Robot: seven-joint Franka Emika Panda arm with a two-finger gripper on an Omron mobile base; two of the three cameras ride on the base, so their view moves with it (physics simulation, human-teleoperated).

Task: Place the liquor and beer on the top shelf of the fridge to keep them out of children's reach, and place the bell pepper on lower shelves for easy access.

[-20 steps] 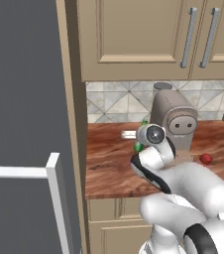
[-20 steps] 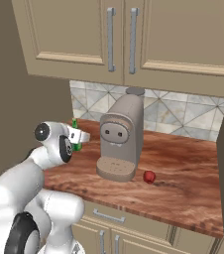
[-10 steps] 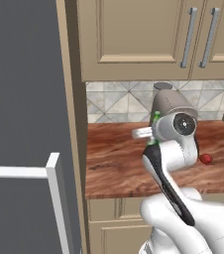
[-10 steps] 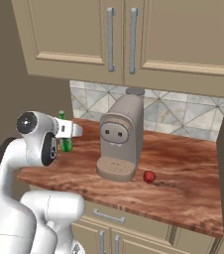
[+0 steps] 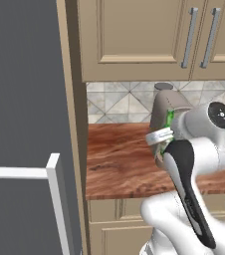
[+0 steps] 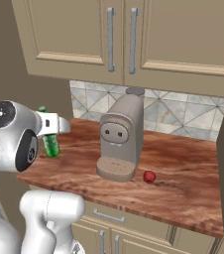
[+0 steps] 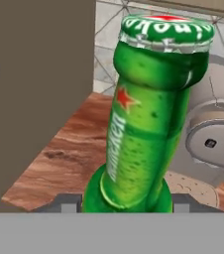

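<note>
The beer (image 7: 143, 124), a slim green bottle with a red star on its label, stands upright between my dark fingertips (image 7: 67, 202). My gripper (image 7: 126, 203) is shut on the beer high on its body. From the right base view the gripper (image 6: 53, 126) holds the beer (image 6: 50, 145) over the left end of the counter. Past the arm, a green sliver of the beer (image 5: 170, 118) shows by the gripper (image 5: 160, 135). The bell pepper (image 6: 149, 176) lies small and red on the counter right of the coffee machine. The fridge (image 5: 25, 99) shows its grey door. The liquor and the shelves are out of view.
A beige coffee machine (image 6: 121, 139) stands mid-counter close to the right of the bottle. The wooden counter (image 6: 183, 183) runs under beige wall cabinets (image 6: 119, 34). The fridge's white bar handle (image 5: 57, 199) juts out at the lower left. A brown side panel (image 7: 34, 99) is left of the bottle.
The arm has risen and drawn back toward the base with the beer still held. The bell pepper and coffee machine have stayed put.
</note>
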